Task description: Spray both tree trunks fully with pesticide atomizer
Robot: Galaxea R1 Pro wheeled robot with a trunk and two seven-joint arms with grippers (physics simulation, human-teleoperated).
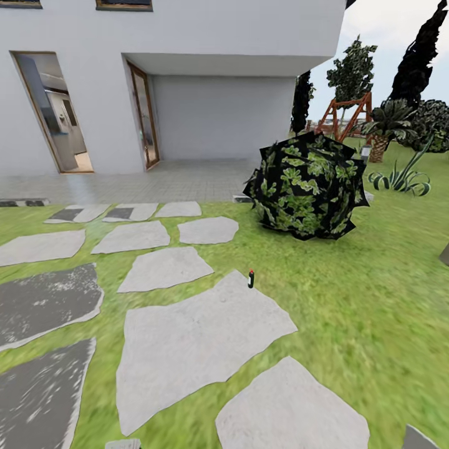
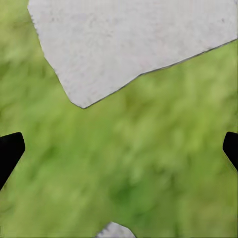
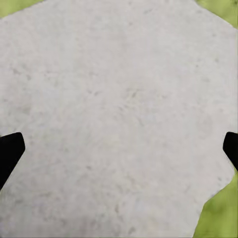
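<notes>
The pesticide atomizer [image 1: 251, 279], a tiny black bottle with a red top, stands upright at the far edge of a large grey paving slab [image 1: 193, 343] of the floor, a few steps ahead of me in the head view. Grass surrounds the slabs. My left gripper [image 2: 119, 148] is open over grass beside a slab corner [image 2: 134, 44], its black fingertips [image 2: 10, 151] spread wide. My right gripper [image 3: 119, 148] is open over bare grey stone [image 3: 119, 99], with nothing between its fingers. Trees are in view far off to the right.
A big round leafy bush [image 1: 307, 185] stands right of and beyond the atomizer. A white house [image 1: 206, 75] with a tiled patio and open doorways closes the far side. A palm [image 1: 386, 128], a spiky plant [image 1: 402, 178] and a wooden swing frame [image 1: 346, 115] lie far right.
</notes>
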